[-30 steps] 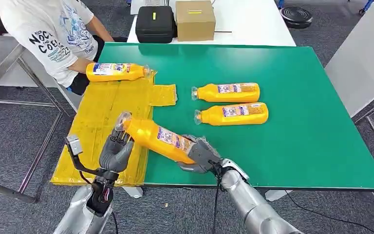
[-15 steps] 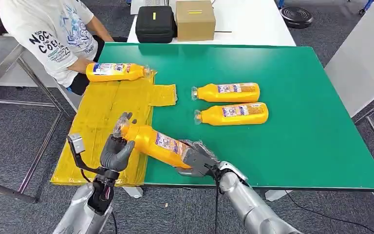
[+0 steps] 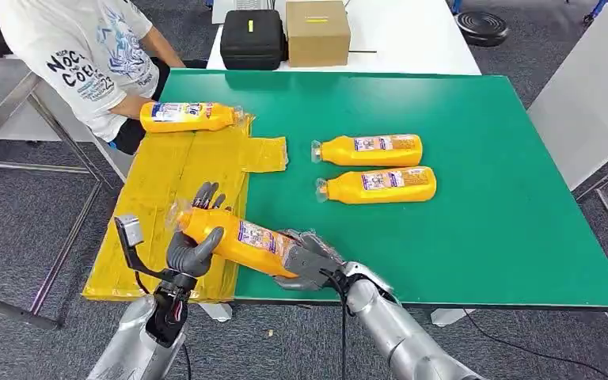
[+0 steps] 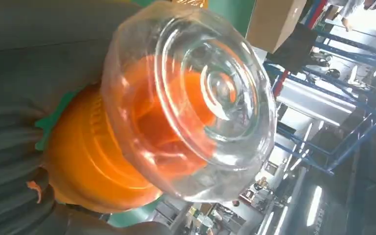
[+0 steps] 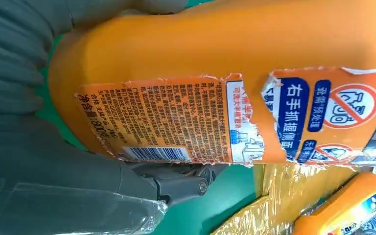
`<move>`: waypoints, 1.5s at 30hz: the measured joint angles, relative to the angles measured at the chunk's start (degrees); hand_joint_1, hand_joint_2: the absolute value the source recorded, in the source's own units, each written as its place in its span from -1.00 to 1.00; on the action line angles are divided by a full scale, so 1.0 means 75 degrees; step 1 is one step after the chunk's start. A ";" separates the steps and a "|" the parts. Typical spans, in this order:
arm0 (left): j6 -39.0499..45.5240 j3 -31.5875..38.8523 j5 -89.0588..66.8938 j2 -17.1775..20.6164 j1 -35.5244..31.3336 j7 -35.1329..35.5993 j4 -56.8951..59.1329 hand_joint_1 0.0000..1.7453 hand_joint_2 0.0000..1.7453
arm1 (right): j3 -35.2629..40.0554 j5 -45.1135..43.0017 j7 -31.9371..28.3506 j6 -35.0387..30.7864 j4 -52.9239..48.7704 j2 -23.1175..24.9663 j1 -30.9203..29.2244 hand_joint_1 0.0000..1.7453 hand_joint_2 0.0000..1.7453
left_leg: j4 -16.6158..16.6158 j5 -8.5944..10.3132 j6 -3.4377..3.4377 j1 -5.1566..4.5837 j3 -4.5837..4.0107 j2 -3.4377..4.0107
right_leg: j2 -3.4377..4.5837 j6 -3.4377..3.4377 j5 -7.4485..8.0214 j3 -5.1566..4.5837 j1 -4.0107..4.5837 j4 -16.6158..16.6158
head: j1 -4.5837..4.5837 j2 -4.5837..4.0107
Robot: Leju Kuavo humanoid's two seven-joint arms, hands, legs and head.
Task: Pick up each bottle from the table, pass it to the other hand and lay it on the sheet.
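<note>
An orange bottle (image 3: 241, 237) with a clear cap (image 4: 200, 107) hangs tilted over the near left corner of the green table (image 3: 483, 198). My right hand (image 3: 305, 257) grips its base end, label side showing (image 5: 215, 58). My left hand (image 3: 194, 245) is open round the neck end, thumb across the front and fingers standing behind. The cap end is over the yellow sheet (image 3: 158, 206). One bottle (image 3: 186, 116) lies at the sheet's far end. Two more bottles (image 3: 372, 149) (image 3: 380, 184) lie side by side on the table.
A person in a white shirt (image 3: 87, 55) sits at the table's far left corner, an arm next to the bottle on the sheet. A black case (image 3: 252, 38) and a cardboard box (image 3: 317, 32) stand behind the table. A small yellow scrap (image 3: 267, 153) lies beside the sheet.
My right hand has carried the bottle left and lower, toward the sheet. My left hand has barely moved and is still open.
</note>
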 measured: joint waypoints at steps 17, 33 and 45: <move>0.0052 -0.0015 0.0047 0.0003 -0.0019 -0.0067 0.0128 1.00 1.00 | 0.0154 0.0026 0.0134 -0.0073 0.0009 -0.0035 0.0005 1.00 1.00 | 0.0000 0.0000 0.0000 0.0000 0.0000 0.0000 | 0.0000 0.0000 0.0000 -0.0001 0.0000 0.0000 | 0.0000 0.0000; 0.0026 -0.0035 0.0009 0.0000 -0.0079 -0.0163 0.0131 1.00 1.00 | 0.0154 0.0067 0.0172 -0.0117 0.0003 -0.0087 0.0071 -1.00 -1.00 | 0.0000 0.0000 0.0000 0.0000 0.0000 0.0000 | 0.0000 0.0000 0.0000 -0.0002 0.0000 0.0000 | -0.0003 0.0000; 0.0119 -0.0096 -0.0137 0.0000 -0.0059 -0.0189 0.0000 1.00 1.00 | 0.0003 -0.0378 0.0364 -0.0763 -0.0247 -0.0082 0.0138 -1.00 -1.00 | 0.0000 0.0000 0.0000 0.0000 -0.0002 0.0000 | 0.0000 0.0000 0.0000 -0.0001 0.0000 0.0000 | -0.0003 0.0000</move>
